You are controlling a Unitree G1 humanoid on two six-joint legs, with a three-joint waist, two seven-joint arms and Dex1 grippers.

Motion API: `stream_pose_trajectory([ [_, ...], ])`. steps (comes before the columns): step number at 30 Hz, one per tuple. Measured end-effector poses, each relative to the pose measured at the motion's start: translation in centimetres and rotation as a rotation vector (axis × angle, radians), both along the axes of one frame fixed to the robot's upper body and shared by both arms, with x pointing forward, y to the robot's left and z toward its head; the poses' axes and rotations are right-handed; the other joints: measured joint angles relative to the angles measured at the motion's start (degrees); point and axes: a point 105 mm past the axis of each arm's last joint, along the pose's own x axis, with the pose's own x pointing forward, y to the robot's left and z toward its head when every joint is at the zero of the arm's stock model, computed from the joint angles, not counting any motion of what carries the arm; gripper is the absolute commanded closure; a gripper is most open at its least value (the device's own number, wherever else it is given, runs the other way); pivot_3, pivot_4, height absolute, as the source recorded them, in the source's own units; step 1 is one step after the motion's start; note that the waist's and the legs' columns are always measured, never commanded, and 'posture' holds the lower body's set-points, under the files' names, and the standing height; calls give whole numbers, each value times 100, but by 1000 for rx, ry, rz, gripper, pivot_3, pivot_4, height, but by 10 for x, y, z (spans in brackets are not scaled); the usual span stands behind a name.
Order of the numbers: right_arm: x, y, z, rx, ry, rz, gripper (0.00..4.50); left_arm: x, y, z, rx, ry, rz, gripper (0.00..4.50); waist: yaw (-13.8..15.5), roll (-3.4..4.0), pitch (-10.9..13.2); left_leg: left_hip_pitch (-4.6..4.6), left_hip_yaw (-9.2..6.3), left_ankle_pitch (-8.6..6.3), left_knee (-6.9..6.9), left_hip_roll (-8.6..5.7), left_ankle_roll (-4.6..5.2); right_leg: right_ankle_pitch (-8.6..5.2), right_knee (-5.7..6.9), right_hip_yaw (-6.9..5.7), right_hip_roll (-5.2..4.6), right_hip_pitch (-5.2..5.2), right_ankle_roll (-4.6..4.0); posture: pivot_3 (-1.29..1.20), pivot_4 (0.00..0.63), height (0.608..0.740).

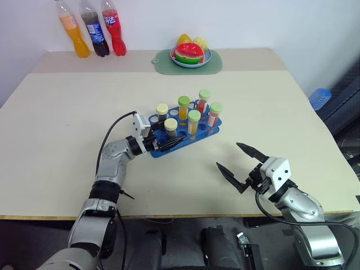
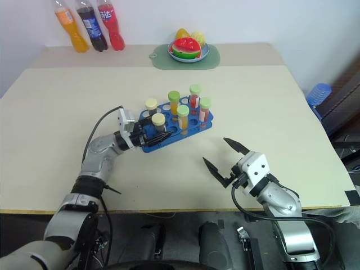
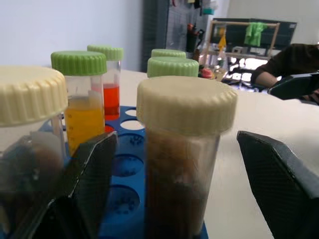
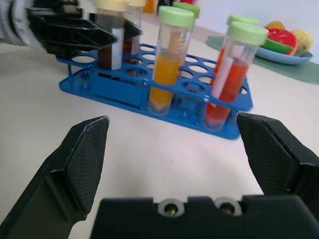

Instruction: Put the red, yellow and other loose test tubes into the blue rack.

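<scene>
The blue rack [image 1: 212, 130] stands at the table's middle with several capped test tubes upright in it. Green-capped ones hold yellow [image 1: 184, 107] and red [image 1: 214, 114] liquid. A cream-capped brown tube [image 3: 182, 149] stands at the rack's near-left corner. My left gripper [image 1: 178, 141] is open around this tube, one finger [image 3: 97, 169] on each side with a gap between finger and tube. My right gripper [image 1: 228, 154] is open over bare table to the front right of the rack, with nothing between its fingers [image 4: 87, 154].
Three soda bottles [image 1: 93, 28] stand at the back left. A plate of fruit [image 1: 191, 54] sits on a green mat at the back centre. A blue-capped bottle [image 1: 319, 97] lies beyond the table's right edge.
</scene>
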Motion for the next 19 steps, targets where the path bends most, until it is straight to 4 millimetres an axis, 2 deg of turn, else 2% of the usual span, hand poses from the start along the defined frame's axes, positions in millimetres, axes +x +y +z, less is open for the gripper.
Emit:
stream_pose_trajectory([
  [6,4,-9,-5,13,28,-23,0,-23,29,-3,63,-55,135,818,18,1,0,0,-4,0,-1,3,0,0,-1,7,-1,-1,-1,0,150,740],
  [15,7,-41,-17,-12,101,-65,0,-71,94,-30,159,35,354,818,32,9,2,1,-3,-2,-4,5,1,-1,-5,6,-8,1,-3,0,150,740],
  [19,7,-49,-16,-20,112,-55,0,-86,106,-28,139,72,384,818,32,9,2,1,-3,-2,-4,5,2,-1,-7,5,-11,3,-3,0,150,740],
])
